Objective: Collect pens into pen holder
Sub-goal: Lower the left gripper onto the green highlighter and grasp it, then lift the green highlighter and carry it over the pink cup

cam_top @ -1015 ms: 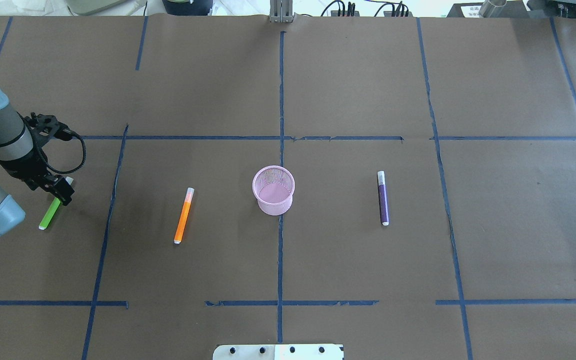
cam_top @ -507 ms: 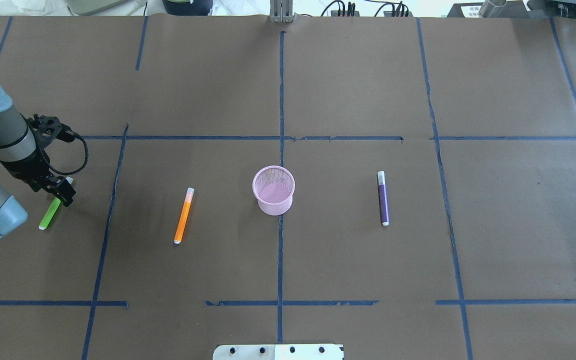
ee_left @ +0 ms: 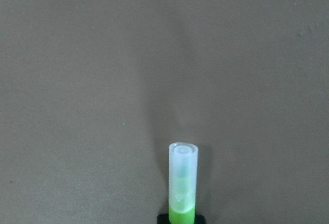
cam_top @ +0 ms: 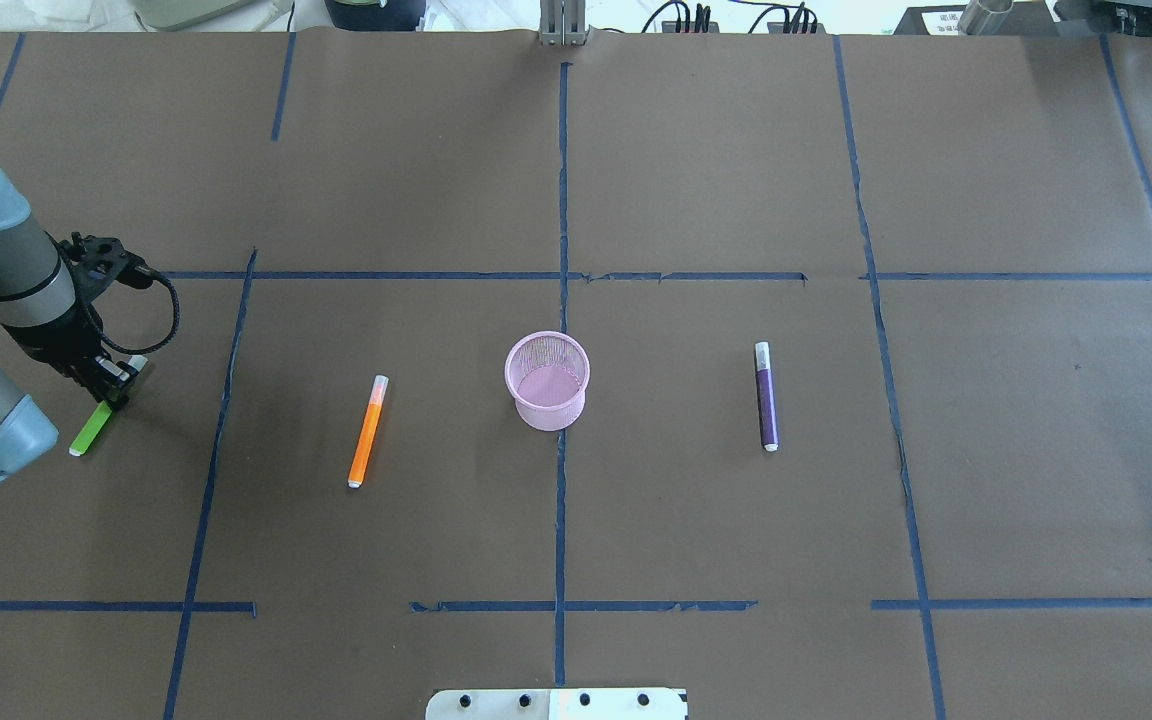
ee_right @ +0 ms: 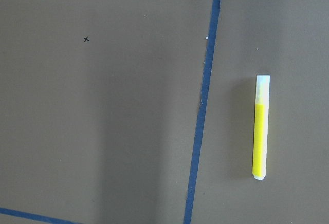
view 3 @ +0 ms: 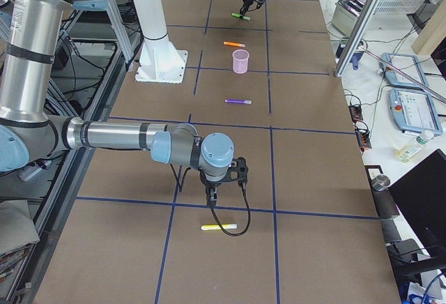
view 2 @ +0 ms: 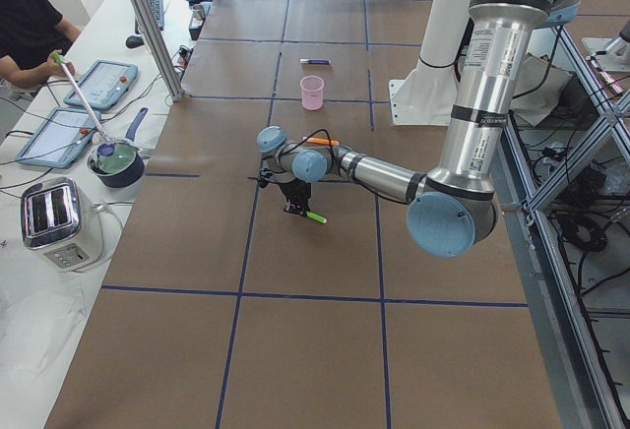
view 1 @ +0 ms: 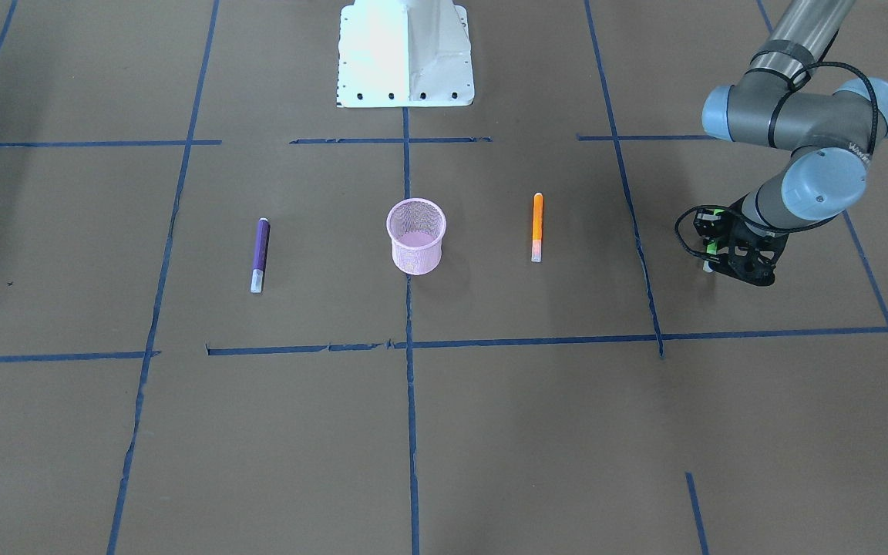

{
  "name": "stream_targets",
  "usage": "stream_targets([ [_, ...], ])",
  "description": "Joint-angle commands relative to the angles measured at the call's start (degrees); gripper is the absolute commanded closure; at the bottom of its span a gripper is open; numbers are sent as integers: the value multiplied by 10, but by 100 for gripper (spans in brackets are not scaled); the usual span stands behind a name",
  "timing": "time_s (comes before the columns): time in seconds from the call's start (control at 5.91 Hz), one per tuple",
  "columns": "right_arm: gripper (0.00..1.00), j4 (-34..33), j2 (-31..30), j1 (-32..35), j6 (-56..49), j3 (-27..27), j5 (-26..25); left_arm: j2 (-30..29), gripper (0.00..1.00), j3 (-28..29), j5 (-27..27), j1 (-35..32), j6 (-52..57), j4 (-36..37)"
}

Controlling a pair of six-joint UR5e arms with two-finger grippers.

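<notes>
Pens lie spread along the desk (cam_top: 736, 560), all outside the pink mesh cup (cam_top: 548, 408). Taken from the robot's right end, the right gripper (view 3: 211, 198) comes first, hanging low over the brown paper; whether its fingers are open or closed cannot be told. Just beside it a yellow pen (view 3: 219, 227) lies flat, next to a blue tape line (ee_right: 203, 106). Farther along, the purple pen (cam_top: 766, 397) lies flat, well apart from the cup, which stands upright mid-desk. Past the cup the orange pen (cam_top: 367, 432) lies flat. Farthest off, the left gripper (cam_top: 110, 388) has its fingers closed on the green pen (cam_top: 89, 433), near its pale cap.
</notes>
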Motion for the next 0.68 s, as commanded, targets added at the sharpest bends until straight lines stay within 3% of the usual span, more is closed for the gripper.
stream_targets([
  [0.0, 0, 1, 0, 1, -1, 1, 0, -25, 100, -63, -4, -1, -9, 3],
  [0.17, 0, 1, 0, 0, -1, 2, 0, -34, 100, -141, -6, 0, -18, 1],
  [0.34, 0, 1, 0, 1, -1, 2, 0, -72, 100, -205, 1, 32, -108, 2],
  [0.51, 0, 1, 0, 1, -2, 2, 0, -148, 100, -217, 54, 72, -212, 2],
])
